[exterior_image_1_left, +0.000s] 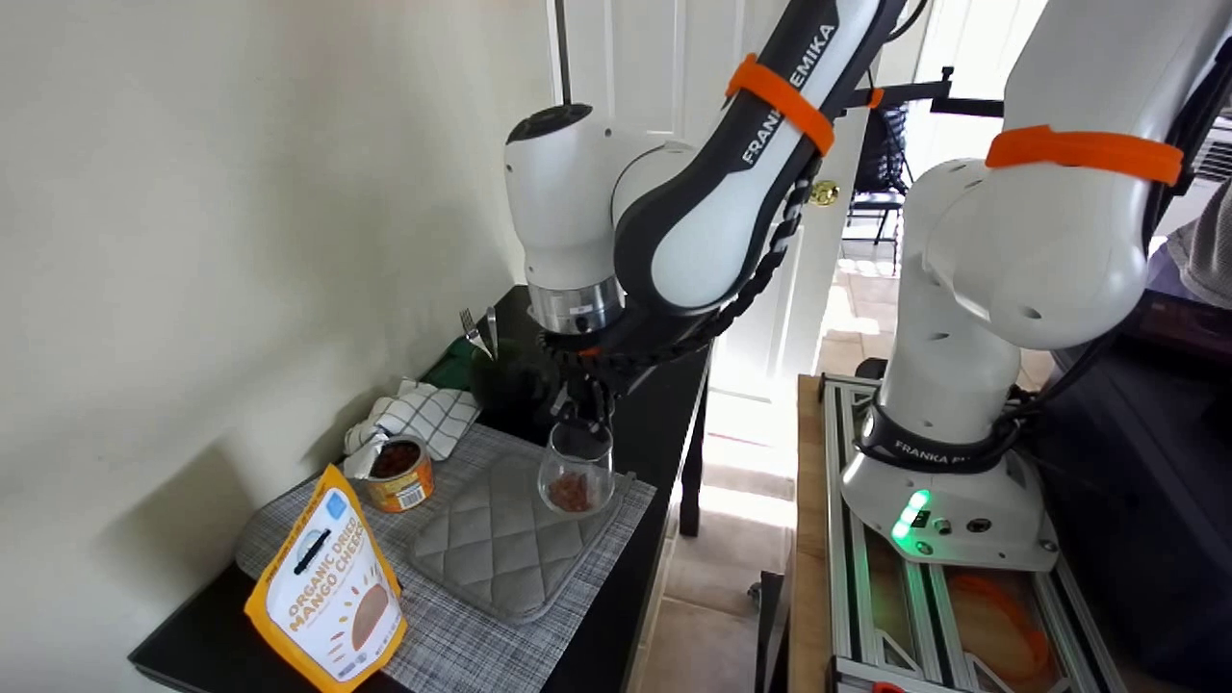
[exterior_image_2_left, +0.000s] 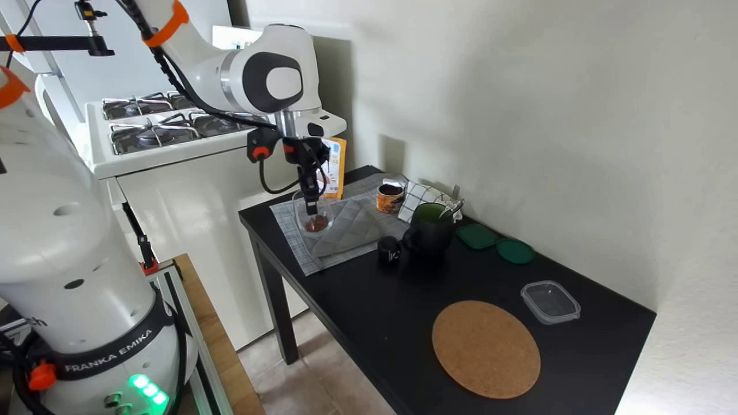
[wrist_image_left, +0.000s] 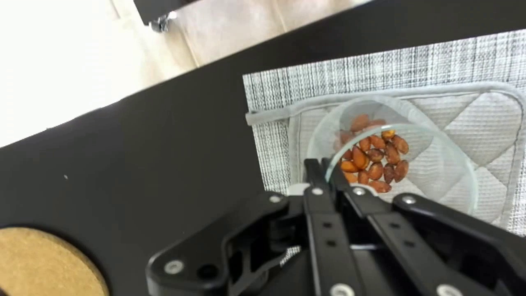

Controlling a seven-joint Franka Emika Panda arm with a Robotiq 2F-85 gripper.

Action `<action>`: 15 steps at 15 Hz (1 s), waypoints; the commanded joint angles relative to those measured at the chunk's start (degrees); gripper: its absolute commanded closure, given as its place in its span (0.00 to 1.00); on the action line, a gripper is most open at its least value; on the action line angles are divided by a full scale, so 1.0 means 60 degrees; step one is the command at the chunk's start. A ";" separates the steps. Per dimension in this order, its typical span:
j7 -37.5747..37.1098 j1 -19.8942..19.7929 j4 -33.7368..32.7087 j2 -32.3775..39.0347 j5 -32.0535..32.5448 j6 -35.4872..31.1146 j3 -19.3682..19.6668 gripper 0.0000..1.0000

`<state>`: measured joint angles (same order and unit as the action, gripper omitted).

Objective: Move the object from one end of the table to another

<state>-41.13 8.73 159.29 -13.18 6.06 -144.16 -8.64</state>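
Note:
The object, a clear glass tumbler [exterior_image_1_left: 577, 470] with brown nuts inside, is over the grey quilted pad at one end of the black table [exterior_image_2_left: 357, 323]. It also shows in an exterior view [exterior_image_2_left: 304, 214] and in the wrist view [wrist_image_left: 441, 164]. My gripper [wrist_image_left: 321, 165] has one finger inside the glass and one outside, with the rim pinched between them. In both exterior views the gripper [exterior_image_1_left: 584, 409] [exterior_image_2_left: 311, 202] reaches down into the glass from above. I cannot tell whether the glass base touches the pad.
The quilted pad [exterior_image_1_left: 491, 549] lies on a grey placemat [exterior_image_2_left: 288, 242]. Near it are a mango pouch [exterior_image_1_left: 332, 587], a tin [exterior_image_2_left: 390, 197], a checked cloth [exterior_image_1_left: 428, 414], a mug with cutlery [exterior_image_2_left: 429, 230] and a small black cup [exterior_image_2_left: 389, 249]. Farther are green lids [exterior_image_2_left: 515, 251], a clear container [exterior_image_2_left: 550, 302] and a cork disc [exterior_image_2_left: 487, 349].

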 commanded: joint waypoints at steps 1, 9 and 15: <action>-0.0099 -0.0286 -0.0043 -0.1053 -0.1440 0.1499 0.0099 0.99; -0.0209 -0.1440 -0.0367 -0.1270 -0.1778 0.2400 0.0468 0.95; -0.1021 -0.2157 -0.0356 -0.1202 -0.1044 0.3108 0.0488 0.99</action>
<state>-43.62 0.00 157.22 -20.06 -3.52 -129.67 -6.01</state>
